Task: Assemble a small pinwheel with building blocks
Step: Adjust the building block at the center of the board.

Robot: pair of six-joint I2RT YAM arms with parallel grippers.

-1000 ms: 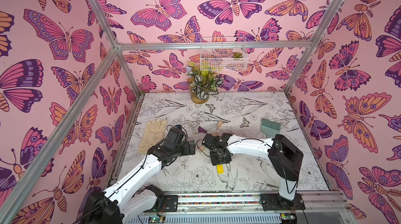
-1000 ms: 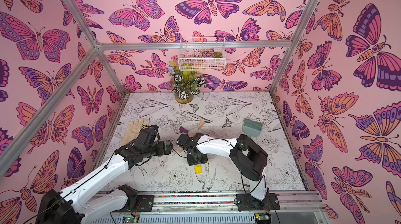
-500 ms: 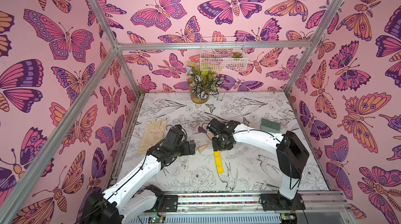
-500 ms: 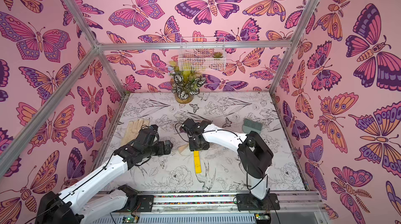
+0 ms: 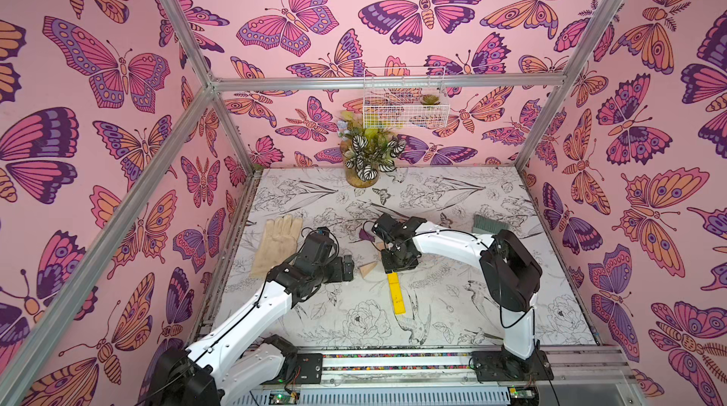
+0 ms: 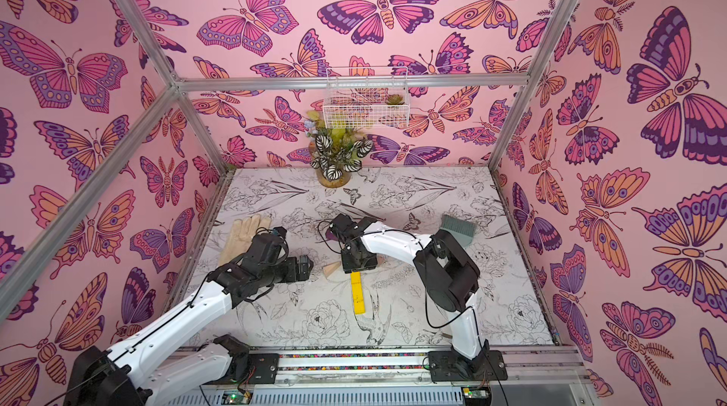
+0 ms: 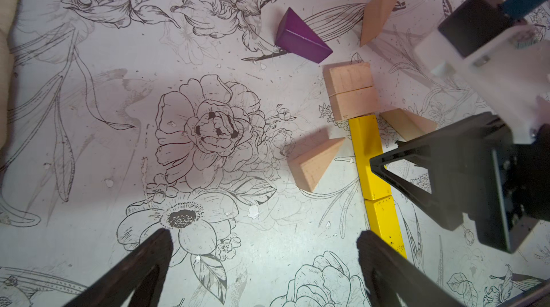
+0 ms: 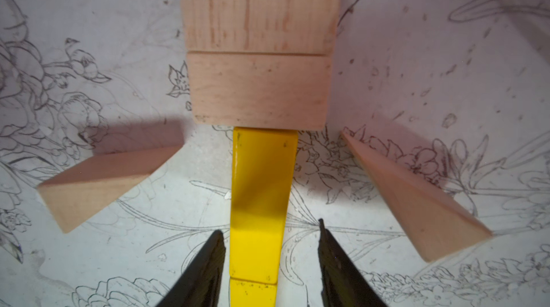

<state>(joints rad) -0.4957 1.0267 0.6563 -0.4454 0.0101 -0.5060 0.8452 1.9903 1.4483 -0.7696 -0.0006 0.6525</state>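
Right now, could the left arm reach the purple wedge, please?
Probably yes: the left gripper is open, and the purple wedge lies on bare table ahead of it; the right gripper sits aside over the yellow stem.

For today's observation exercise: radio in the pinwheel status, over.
Left gripper open, empty. Right gripper open, fingers astride yellow stem. Purple wedge apart from centre. Nothing blocking.

Stuff on my floral-print worktop (image 5: 452, 305): a beige glove (image 5: 277, 244) lying flat on the left and a teal hand brush (image 5: 486, 225) over on the right. There's a potted plant (image 5: 368, 156) at the back, with a white wire basket (image 5: 405, 99) hung just above it. Butterfly wallpaper (image 5: 118, 69) all round.
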